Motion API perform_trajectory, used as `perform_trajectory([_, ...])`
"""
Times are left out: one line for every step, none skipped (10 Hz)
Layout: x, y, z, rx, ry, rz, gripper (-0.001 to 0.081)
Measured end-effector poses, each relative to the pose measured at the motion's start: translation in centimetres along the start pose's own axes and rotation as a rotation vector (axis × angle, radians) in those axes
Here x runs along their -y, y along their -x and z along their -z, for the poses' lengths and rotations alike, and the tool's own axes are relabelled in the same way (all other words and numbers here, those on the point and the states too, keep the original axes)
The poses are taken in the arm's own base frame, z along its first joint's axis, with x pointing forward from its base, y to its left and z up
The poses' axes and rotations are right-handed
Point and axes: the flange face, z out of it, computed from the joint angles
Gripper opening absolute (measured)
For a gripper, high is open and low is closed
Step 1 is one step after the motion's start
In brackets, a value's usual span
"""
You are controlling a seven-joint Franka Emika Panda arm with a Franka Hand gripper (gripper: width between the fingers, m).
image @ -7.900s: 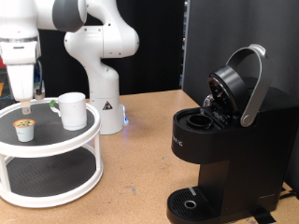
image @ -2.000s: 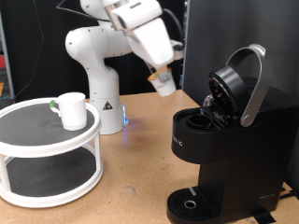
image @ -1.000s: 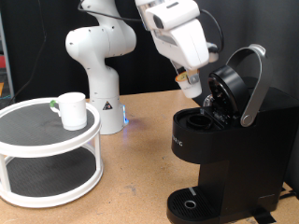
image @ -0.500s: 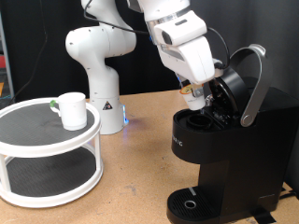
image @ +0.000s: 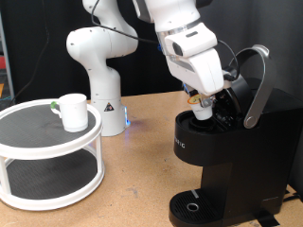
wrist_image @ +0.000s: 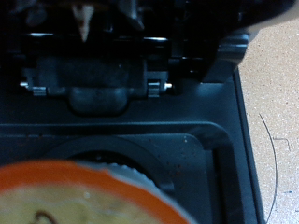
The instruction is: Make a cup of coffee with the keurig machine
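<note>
**Pod over the open brewer**

I see the gripper [image: 201, 102] clamping a small white pod [image: 202, 109] over the keurig machine [image: 227, 151], lid raised. The cup [image: 72, 111] sits on the white stand [image: 52, 151]. Part of the brewer's brand lettering is legible.

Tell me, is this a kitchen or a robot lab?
Probably a robot lab. A white robot arm's gripper lowers a coffee pod into the open keurig machine, the cup waits on a round white stand, and dark curtains hang behind.
</note>
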Motion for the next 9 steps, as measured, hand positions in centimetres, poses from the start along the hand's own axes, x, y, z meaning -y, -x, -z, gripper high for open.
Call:
perform_trajectory([0.2,-0.1,-0.5,0.003,0.006,-0.003,0.043])
perform_trajectory([0.3,-0.2,-0.8,0.006,0.009,-0.004,0.043])
perform_trajectory([0.4,-0.3,-1.2,0.011,0.008,-0.004,0.043])
perform_trajectory([0.4,-0.2,-1.6,0.019,0.006,-0.004,0.043])
perform_trajectory([0.3,-0.1,-1.9,0.029,0.005,-0.003,0.043])
perform_trajectory([0.3,0.0,-2.3,0.038,0.006,-0.001,0.043])
perform_trajectory([0.3,0.2,-2.6,0.047,0.005,0.0,0.043])
perform_trajectory([0.4,0.4,-2.9,0.053,0.006,0.002,0.043])
perform_trajectory([0.4,0.4,-3.1,0.055,0.01,0.005,0.043])
